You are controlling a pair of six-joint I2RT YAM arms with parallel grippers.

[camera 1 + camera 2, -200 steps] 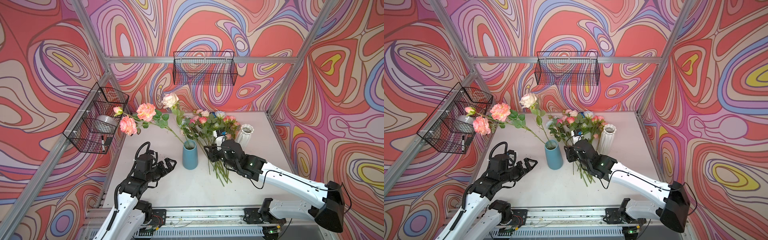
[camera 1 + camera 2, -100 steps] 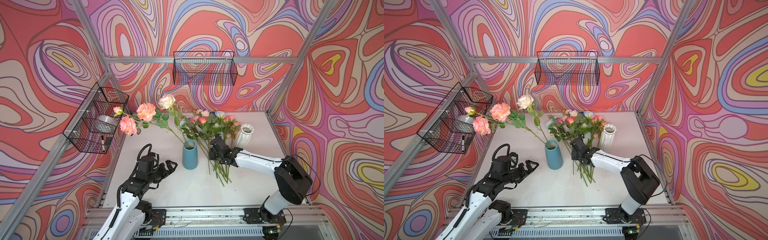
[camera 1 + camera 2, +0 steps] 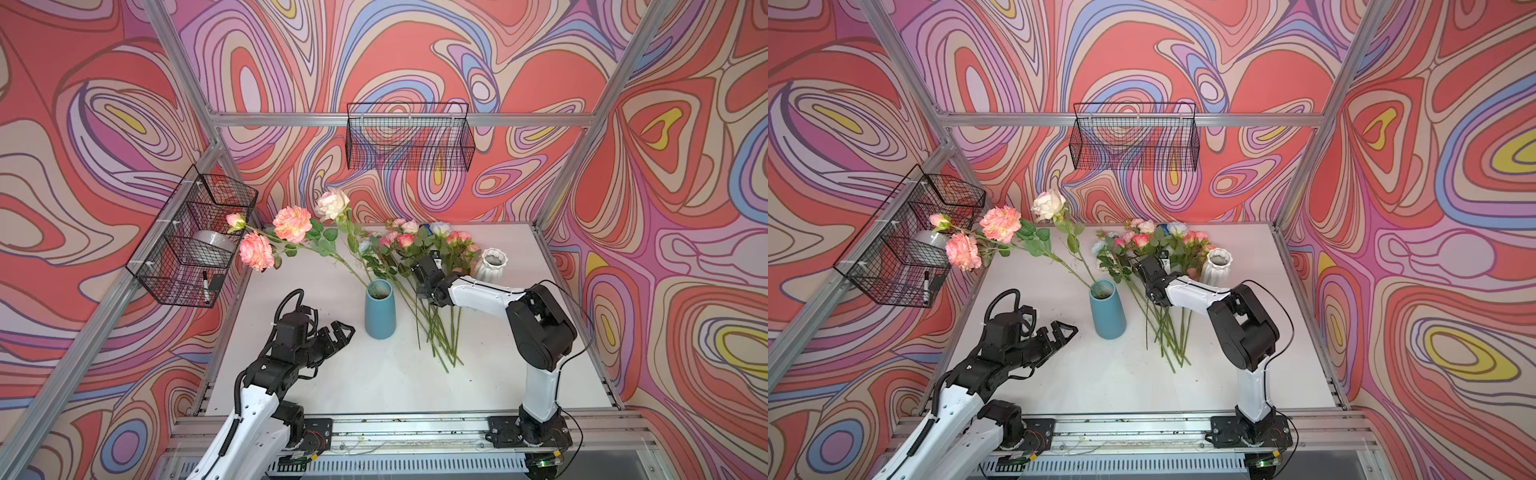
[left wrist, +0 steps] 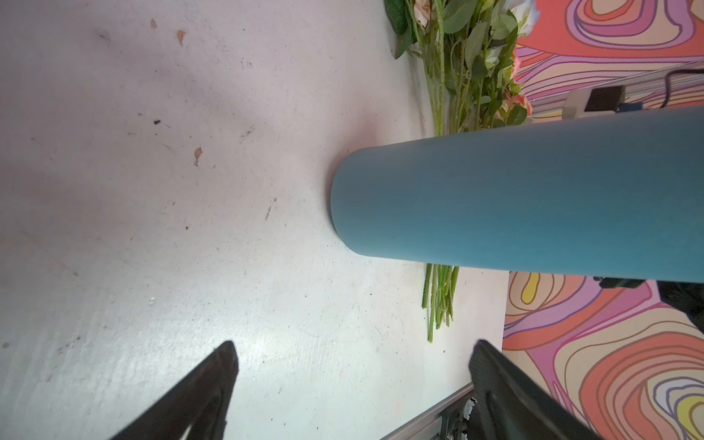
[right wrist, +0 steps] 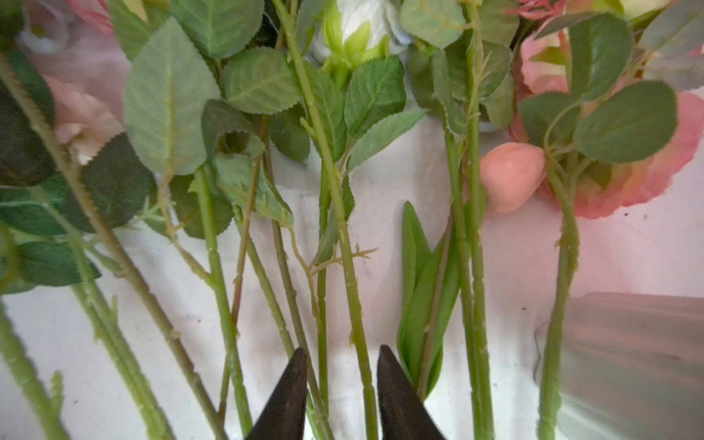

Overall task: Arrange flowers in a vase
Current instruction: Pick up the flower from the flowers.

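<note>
A teal vase (image 3: 380, 309) (image 3: 1108, 309) (image 4: 514, 198) stands mid-table with a few flowers in it: peach peonies (image 3: 292, 224) and a cream rose (image 3: 332, 203), all leaning left. More flowers (image 3: 415, 245) (image 3: 1142, 241) lie in a pile to its right, stems (image 3: 436, 328) pointing at the front edge. My right gripper (image 3: 422, 270) (image 3: 1144, 270) (image 5: 341, 352) is down on that pile. Its jaws are narrowly open with two green stems (image 5: 358, 304) between them. My left gripper (image 3: 343, 330) (image 3: 1065, 328) (image 4: 354, 344) hovers wide open and empty, left of the vase.
A white ribbed vase (image 3: 491, 264) stands just behind my right forearm. A wire basket (image 3: 195, 241) on the left wall holds a tape roll and a marker. Another wire basket (image 3: 409, 137) hangs on the back wall. The metal rail (image 3: 395, 428) runs along the table's front.
My right arm folded at the elbow and drew its gripper down onto the flower pile, jaws narrowing around stems. The left arm barely shifted.
</note>
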